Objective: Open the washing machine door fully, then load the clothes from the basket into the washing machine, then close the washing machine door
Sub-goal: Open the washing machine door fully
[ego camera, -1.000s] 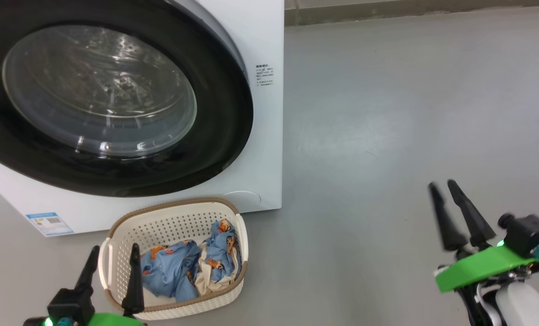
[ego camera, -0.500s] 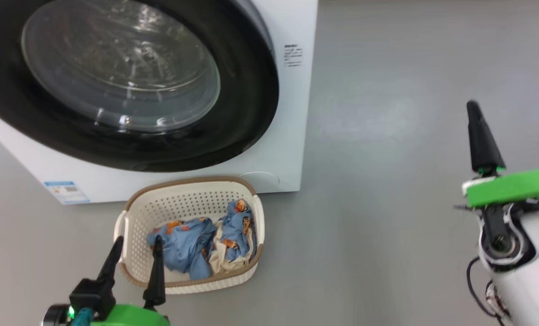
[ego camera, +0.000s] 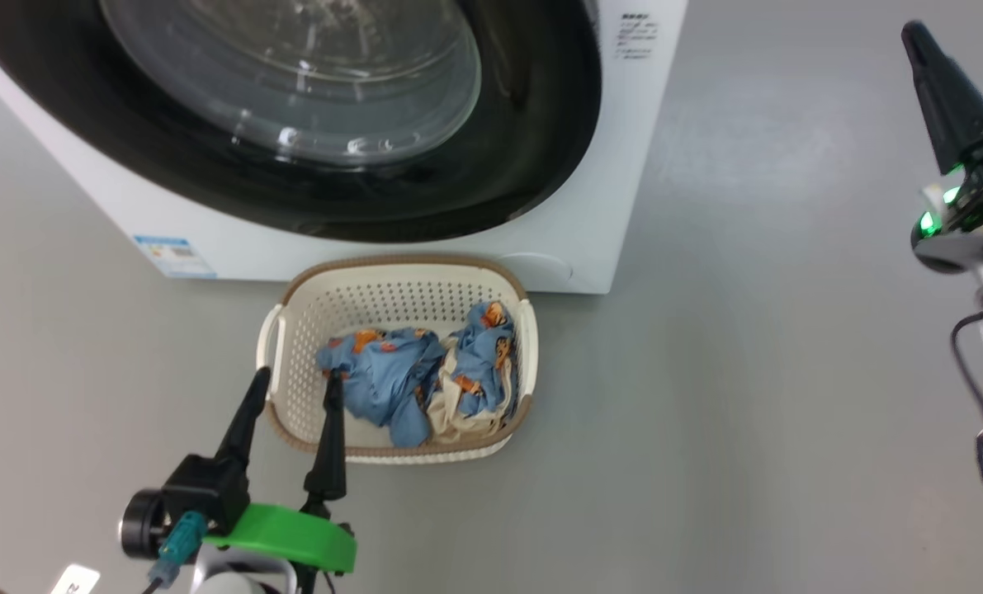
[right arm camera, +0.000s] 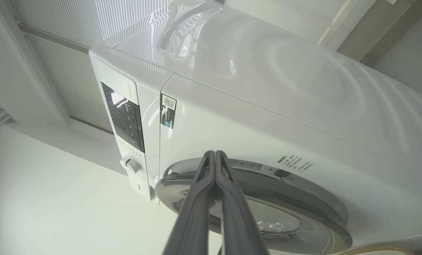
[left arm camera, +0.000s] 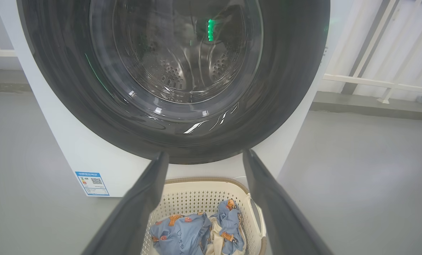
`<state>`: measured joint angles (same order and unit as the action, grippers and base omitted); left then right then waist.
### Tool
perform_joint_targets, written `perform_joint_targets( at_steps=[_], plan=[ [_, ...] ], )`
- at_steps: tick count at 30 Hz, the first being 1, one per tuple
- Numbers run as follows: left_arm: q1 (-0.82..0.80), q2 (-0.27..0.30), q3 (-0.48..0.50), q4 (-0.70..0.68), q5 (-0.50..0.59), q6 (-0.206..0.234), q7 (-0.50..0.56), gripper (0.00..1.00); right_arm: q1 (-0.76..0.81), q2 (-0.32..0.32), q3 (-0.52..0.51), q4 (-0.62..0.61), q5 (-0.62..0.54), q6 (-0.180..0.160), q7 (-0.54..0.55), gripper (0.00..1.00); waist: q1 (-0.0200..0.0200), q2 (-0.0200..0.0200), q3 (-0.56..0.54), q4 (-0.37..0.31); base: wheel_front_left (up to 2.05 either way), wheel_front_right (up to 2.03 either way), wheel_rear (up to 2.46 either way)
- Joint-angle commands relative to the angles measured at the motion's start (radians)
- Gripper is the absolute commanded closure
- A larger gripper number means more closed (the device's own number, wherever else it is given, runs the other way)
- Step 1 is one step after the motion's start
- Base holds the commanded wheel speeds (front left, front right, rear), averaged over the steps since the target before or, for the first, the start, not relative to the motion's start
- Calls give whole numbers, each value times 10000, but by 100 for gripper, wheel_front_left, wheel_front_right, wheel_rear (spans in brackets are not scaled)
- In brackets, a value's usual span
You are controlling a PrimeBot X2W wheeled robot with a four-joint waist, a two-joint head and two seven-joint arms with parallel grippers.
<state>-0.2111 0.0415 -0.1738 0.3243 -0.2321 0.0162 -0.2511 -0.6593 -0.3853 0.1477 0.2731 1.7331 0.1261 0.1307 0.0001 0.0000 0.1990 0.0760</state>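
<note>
Clothes [ego camera: 425, 388] of soft light blue fabric with orange cartoon prints, tangled with a plain cream piece, lie crumpled across the middle and right of the small rectangular cream plastic basket [ego camera: 400, 276], which has perforated sides, a brown rim and white side handles. The left gripper [ego camera: 298, 375] is nearest the camera, its two long dark fingers spread wide with nothing between them. In the head view one tip overlaps the basket's left rim and the other sits just beside the blue cloth (how high above it I cannot tell). The basket stands on the smooth grey floor [ego camera: 747, 371], just beside the foot of the big white box-shaped washing machine [ego camera: 623, 206]. A small blue label [ego camera: 173, 256] marks the lower front of the machine, to the left of the basket. Above the basket, the large round glossy black washing machine door [ego camera: 541, 124], with its bulging clear glass window, lies closed against the front; the perforated steel drum shows through the glass in the left wrist view. Off to the right, well apart from basket and clothes, the right gripper [ego camera: 914, 33] is raised, its fingers pressed together on nothing. In its own wrist view they point at the door's silvery edge, below a dark control panel [right arm camera: 124, 117] and a white knob [right arm camera: 130, 164].
</note>
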Motion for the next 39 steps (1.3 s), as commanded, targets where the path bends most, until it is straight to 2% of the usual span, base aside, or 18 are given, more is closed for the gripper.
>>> perform_joint_targets(
  at_steps=[1,4,5,14,20,30,39],
  plan=[
    [-400,88,155,-358,-132,110,-107,0,-359,-190,-102,-139,100,46,525,100,-1,0,557,512,0,0,0],
    [-583,88,-114,-488,-246,221,-107,0,-775,-234,-327,57,158,46,1669,100,-1,0,853,695,0,0,0],
    [-583,88,-114,-488,-246,221,-107,0,-775,-234,-327,57,158,46,1669,100,-1,0,853,695,0,0,0],
    [-1017,88,-778,-729,-543,563,-107,0,-1896,-361,-787,800,13,46,4070,100,-1,0,1605,1189,0,0,0],
    [-1241,88,-1076,-1134,-573,754,-107,0,-2646,-385,-896,1038,-152,46,5186,100,-1,0,2145,1496,0,0,0],
    [-1558,87,-1674,-1720,-752,1067,-107,0,-3845,-392,-850,1324,-670,46,6100,100,-1,0,3015,1988,0,0,0],
    [-1854,87,-2291,-2003,-959,1244,-107,0,-4662,-364,-686,1515,-1194,46,6330,100,-1,0,3488,2398,0,0,0]
  ],
)
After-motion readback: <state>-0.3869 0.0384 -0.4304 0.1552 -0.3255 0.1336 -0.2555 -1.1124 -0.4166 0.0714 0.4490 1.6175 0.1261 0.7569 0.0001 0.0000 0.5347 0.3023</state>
